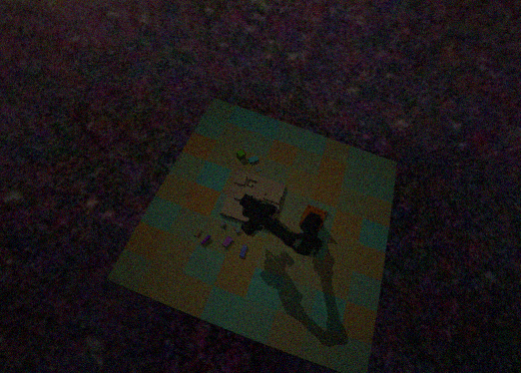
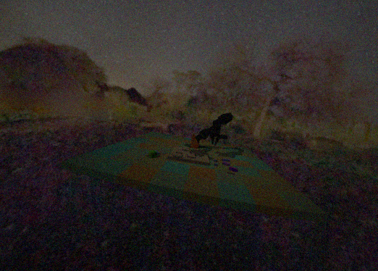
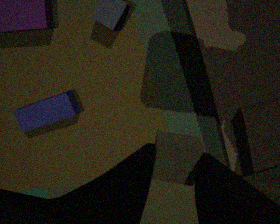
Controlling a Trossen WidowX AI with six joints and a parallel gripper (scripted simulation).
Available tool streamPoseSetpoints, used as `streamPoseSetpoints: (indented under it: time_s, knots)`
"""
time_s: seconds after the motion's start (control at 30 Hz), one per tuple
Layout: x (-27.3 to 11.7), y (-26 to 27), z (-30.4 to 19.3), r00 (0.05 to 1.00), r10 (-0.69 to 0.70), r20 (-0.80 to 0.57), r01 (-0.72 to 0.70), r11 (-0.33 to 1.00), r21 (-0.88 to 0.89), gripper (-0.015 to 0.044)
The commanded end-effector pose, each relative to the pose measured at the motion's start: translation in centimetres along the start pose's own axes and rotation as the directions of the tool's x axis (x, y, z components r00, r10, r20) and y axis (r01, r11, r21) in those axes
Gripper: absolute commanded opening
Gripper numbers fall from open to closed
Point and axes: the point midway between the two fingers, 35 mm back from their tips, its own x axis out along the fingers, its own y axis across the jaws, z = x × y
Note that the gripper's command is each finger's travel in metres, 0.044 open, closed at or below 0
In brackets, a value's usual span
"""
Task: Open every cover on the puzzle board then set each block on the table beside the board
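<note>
My gripper (image 1: 251,229) (image 3: 175,157) is shut on a pale grey block (image 3: 177,159), held above the table beside the board's near edge. The pinkish puzzle board (image 1: 269,186) (image 3: 257,75) lies partly under the arm; its cover positions and wells are too dark or hidden to tell. A blue block (image 1: 244,251) (image 3: 46,113), a purple block (image 1: 228,241) (image 3: 22,15) and another purple block (image 1: 206,240) lie on the table off the near side. A small grey-blue block (image 3: 111,13) is there too. A green block (image 1: 241,155) and a cyan block (image 1: 254,161) lie beyond the far side.
The table (image 1: 369,186) (image 2: 105,160) has a patchwork of orange and teal squares. The orange base mount (image 1: 310,211) (image 2: 195,142) stands to the right of the board in the top view. The arm reaches from it over the board, with dark shadows on the table.
</note>
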Motion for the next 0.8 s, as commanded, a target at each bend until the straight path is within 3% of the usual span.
streamPoseSetpoints:
  time_s: [0.0, 0.77]
  knots:
    - [-0.2, 1.4, -0.8, 1.0, 0.011, -0.001, -0.011, 1.0, -0.001, 0.008]
    - [2.1, 3.2, -1.6, 1.0, 0.015, -0.007, -0.015, 1.0, -0.004, 0.008]
